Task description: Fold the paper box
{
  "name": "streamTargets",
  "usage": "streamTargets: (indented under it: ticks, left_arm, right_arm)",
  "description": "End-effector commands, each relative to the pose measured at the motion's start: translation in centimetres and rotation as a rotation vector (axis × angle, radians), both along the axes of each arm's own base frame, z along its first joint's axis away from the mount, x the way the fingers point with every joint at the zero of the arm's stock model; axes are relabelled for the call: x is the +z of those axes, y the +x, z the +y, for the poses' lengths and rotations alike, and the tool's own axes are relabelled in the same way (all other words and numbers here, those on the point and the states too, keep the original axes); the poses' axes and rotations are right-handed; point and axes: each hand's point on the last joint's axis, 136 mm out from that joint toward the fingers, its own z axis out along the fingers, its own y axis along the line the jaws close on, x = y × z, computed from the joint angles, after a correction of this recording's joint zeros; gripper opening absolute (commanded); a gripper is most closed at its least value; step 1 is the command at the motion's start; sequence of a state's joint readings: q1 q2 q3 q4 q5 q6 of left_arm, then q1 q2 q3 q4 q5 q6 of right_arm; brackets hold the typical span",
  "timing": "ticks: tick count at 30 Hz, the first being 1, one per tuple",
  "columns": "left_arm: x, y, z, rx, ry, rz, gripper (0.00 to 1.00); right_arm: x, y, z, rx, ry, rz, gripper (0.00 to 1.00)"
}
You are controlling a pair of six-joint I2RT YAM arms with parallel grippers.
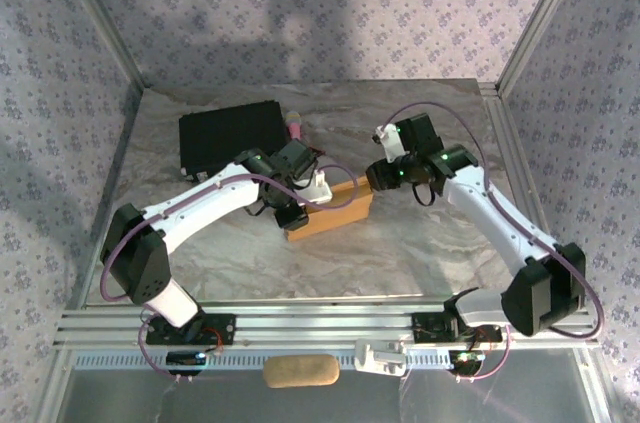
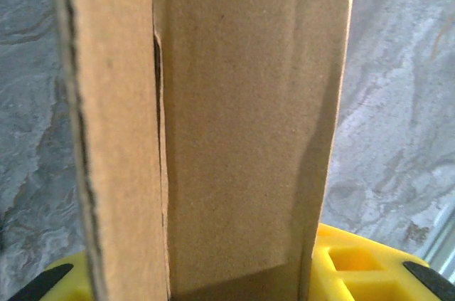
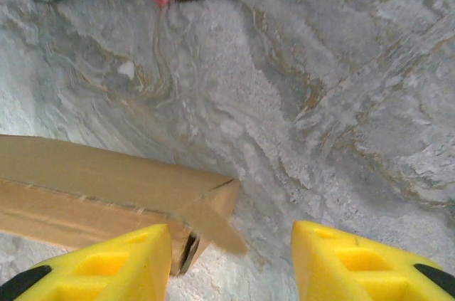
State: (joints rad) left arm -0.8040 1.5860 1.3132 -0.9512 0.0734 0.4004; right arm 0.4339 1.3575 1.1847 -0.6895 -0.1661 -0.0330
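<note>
Cardboard runs up the left wrist view: the paper box (image 2: 242, 137) stands between the yellow fingers (image 2: 355, 265) of the left gripper (image 2: 213, 280). It takes up the whole gap between them, and both fingers lie against it, so the jaws are closed on the box at a middling width. A seam runs up the cardboard where one panel overlaps another.

From above, the paper box (image 1: 335, 215) sits about midway across the marbled worktop (image 1: 420, 243), a little nearer its front edge than its back. It is a long tan shape slanting from near-left to far-right. The left gripper (image 1: 305, 205) is at its left end and the right gripper (image 1: 372, 181) at its right end.

In the right wrist view the right gripper (image 3: 231, 258) has its jaws wide apart and holds nothing. Bare worktop (image 3: 320, 102) shows between the fingers (image 3: 341, 258). The end of the paper box (image 3: 92, 180) lies just beside the left finger, with a small loose corner flap poking into the gap.

A black case (image 1: 230, 138) lies toward the back left corner of the worktop, with a pink microphone (image 1: 297, 126) just beside its right end.
</note>
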Motion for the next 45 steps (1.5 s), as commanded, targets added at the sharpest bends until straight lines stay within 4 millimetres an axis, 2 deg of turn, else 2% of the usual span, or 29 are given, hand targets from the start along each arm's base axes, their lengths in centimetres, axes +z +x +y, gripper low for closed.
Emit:
streamTargets:
  ticks: [1, 9, 10, 15, 21, 27, 32, 36, 45]
  left_arm:
    - [0.5, -2.1, 0.0, -0.055, -0.027, 0.084, 0.38]
    - [-0.2, -1.9, -0.1, -0.050, -0.008, 0.101, 0.39]
    - [-0.2, -1.9, -0.2, -0.050, -0.007, 0.100, 0.39]
    - [-0.4, -1.7, -0.2, -0.048, -0.001, 0.095, 0.39]
    - [-0.4, -1.6, -0.2, -0.047, -0.001, 0.095, 0.40]
    - [-0.3, -1.6, -0.2, -0.046, -0.004, 0.085, 0.40]
    - [-0.2, -1.5, -0.2, -0.044, -0.006, 0.078, 0.41]
    - [-0.3, -0.8, -0.1, -0.016, 0.000, 0.049, 0.44]
    - [0.2, 0.3, -0.7, 0.033, -0.042, -0.004, 0.50]
  right_arm:
    - [0.0, -1.2, 0.4, 0.078, -0.008, 0.040, 0.49]
    - [0.5, -1.9, 1.0, 0.107, 0.030, 0.036, 0.45]
    - [-0.5, -2.5, 0.9, 0.110, 0.022, 0.058, 0.44]
    - [-0.5, -3.3, 0.8, 0.114, 0.027, 0.049, 0.42]
    - [-1.0, -3.0, 0.9, 0.111, 0.013, 0.057, 0.32]
    - [-1.5, -2.5, 1.0, 0.105, -0.009, 0.056, 0.28]
    - [-1.4, -2.3, 1.1, 0.101, -0.023, 0.043, 0.18]
    - [-1.1, -2.4, 1.1, 0.088, -0.037, 0.027, 0.01]
    - [-1.0, -3.2, 1.5, 0.077, -0.031, 0.046, 0.00]
